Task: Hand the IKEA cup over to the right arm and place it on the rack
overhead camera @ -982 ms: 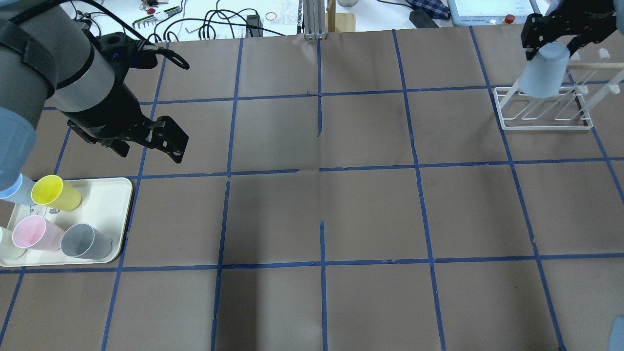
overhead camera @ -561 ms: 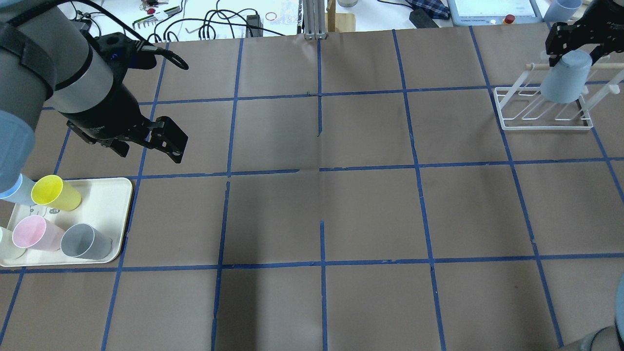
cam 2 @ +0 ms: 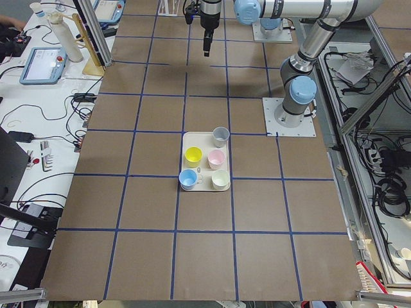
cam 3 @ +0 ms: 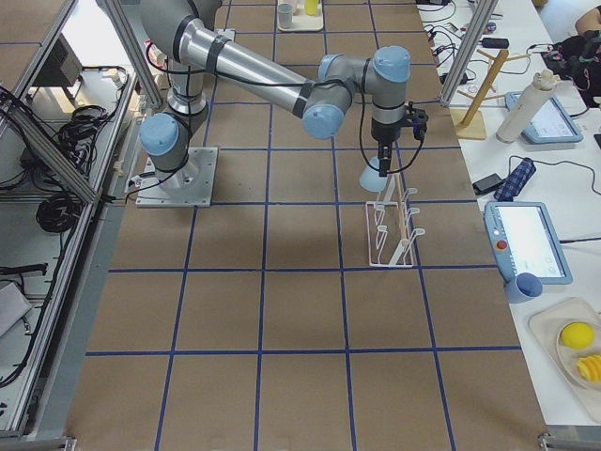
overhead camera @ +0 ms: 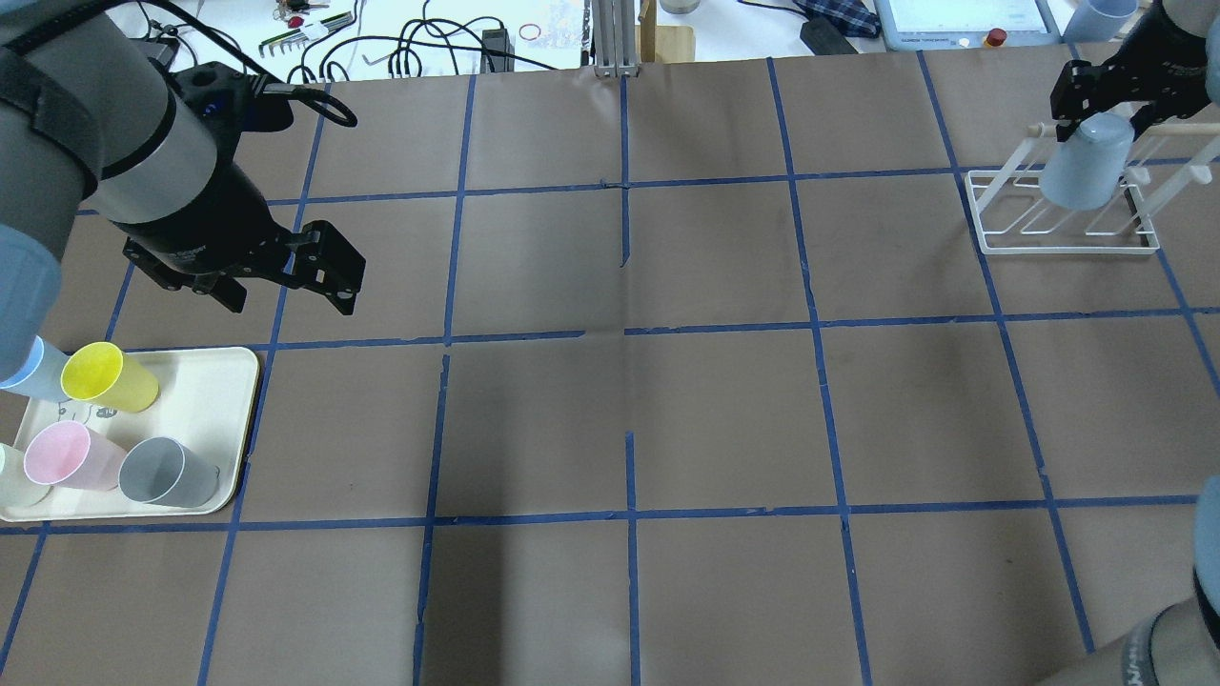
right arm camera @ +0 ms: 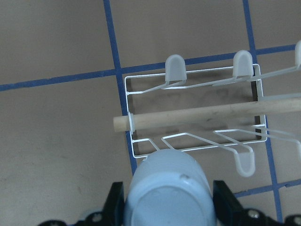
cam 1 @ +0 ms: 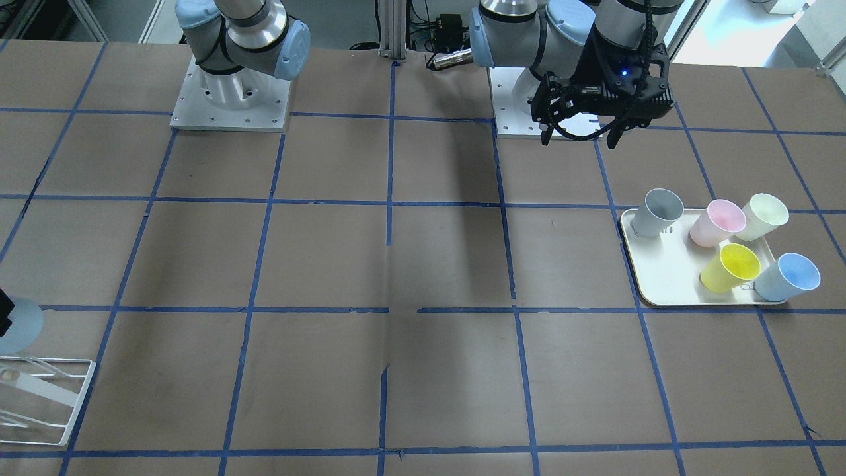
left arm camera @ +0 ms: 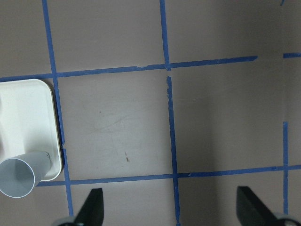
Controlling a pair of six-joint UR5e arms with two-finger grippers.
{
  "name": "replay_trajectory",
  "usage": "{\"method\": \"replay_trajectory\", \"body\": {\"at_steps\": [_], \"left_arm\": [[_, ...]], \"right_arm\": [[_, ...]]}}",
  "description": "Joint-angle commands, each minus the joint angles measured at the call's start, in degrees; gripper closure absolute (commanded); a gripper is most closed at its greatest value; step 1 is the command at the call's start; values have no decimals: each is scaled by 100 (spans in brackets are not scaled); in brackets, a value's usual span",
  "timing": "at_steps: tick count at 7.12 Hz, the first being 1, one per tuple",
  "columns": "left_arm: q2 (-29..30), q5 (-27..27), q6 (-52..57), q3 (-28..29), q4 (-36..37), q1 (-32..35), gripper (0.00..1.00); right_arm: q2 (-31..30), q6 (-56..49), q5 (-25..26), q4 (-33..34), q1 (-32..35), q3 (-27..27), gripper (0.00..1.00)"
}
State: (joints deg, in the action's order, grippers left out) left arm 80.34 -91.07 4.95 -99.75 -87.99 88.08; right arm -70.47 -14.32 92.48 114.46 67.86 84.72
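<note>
The hand-over looks finished, and the work in hand is the placing. The right tool (overhead camera: 1101,114) is clamped on the base of the IKEA cup (overhead camera: 1082,176), which hangs mouth-down from its fingers. The rack (overhead camera: 1067,243) sits directly under and just ahead of that tool, and its wooden dowel (right arm camera: 197,115) crosses just beyond the cup. Whether a prong has entered the cup's mouth cannot be told.

The next move probably calls for lining the mouth over one slanted prong, lowering until the cup rests there, then opening the fingers and lifting straight off so the cup is not dragged along.

The left tool (overhead camera: 284,291) hovers empty with its jaws spread wide. The cream tray (overhead camera: 238,381) is close to one side of it, with a grey cup (left arm camera: 19,176) on the nearest corner.

The bench (overhead camera: 724,410) is covered in brown paper gridded with blue tape. Past the right tool, off the bench's edge, lie a teach pendant (overhead camera: 963,19) and, further along, loose cables (overhead camera: 429,43).
</note>
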Motion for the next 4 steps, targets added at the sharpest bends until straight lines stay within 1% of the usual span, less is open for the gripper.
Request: {"method": "replay_trajectory", "body": {"at_steps": [1, 2, 3, 4], "left_arm": [[-1, 19, -30, -1, 1, 8, 0], [138, 28, -29, 34, 131, -10, 0], [149, 36, -38, -1, 333, -10, 0], [96, 2, 40, -1, 343, -1, 0]], "right_arm": [[103, -10, -2, 76, 0, 1, 57], [156, -10, -2, 85, 0, 1, 44], [156, -1, -2, 259, 0, 1, 11], [157, 17, -2, 287, 0, 1, 0]]}}
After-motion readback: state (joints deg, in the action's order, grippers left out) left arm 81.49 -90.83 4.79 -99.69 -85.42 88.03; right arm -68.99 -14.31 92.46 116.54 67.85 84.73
